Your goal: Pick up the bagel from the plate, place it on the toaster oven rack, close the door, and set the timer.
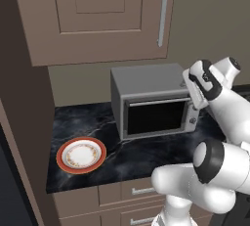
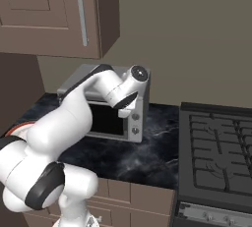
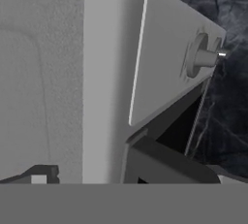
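- Tool [image 1: 193, 89]: at the toaster oven's [image 1: 146, 80] upper right front corner; finger spacing cannot be told.
- Door [image 1: 157, 116]: just below-left of the tool, shut.
- Plate [image 1: 81, 155]: on the counter [image 1: 141, 154], well left of the tool, bare.
- Bagel: unseen.

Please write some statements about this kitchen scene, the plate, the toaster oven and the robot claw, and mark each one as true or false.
1. The plate has a bagel lying on it. False: the plate shows nothing on it.
2. The plate sits on the dark counter, left of the toaster oven. True.
3. The door of the toaster oven hangs wide open. False: in the left base view it stands closed against the front.
4. The claw is at the knob side of the oven's front. True.
5. A stovetop lies right of the counter. True.
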Motion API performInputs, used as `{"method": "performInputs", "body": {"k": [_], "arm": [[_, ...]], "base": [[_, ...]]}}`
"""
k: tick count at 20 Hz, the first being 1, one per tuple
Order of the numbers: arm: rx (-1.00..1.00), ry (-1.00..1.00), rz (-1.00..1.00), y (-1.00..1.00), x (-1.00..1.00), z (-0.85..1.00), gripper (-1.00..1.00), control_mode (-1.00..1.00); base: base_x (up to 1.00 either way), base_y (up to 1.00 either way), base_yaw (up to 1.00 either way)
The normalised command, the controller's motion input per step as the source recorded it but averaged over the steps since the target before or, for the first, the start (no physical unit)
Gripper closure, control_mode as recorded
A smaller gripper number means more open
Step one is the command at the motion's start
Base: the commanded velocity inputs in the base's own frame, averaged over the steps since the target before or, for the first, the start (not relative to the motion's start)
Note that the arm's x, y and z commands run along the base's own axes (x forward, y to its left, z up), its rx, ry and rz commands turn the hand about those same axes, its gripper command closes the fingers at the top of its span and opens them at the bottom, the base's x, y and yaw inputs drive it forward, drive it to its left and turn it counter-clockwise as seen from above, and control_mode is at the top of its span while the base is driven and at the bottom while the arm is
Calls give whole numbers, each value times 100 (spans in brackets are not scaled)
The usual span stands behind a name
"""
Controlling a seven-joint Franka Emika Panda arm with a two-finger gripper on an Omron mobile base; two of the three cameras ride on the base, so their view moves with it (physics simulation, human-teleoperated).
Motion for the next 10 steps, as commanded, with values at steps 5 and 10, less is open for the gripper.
{"method": "performInputs", "body": {"k": [5, 10], "arm": [[13, 9, 2, -100, -26, 36, -100, -100], [13, 0, 6, -100, -69, 29, -100, -100]], "base": [[0, 0, 0], [0, 0, 0]]}}
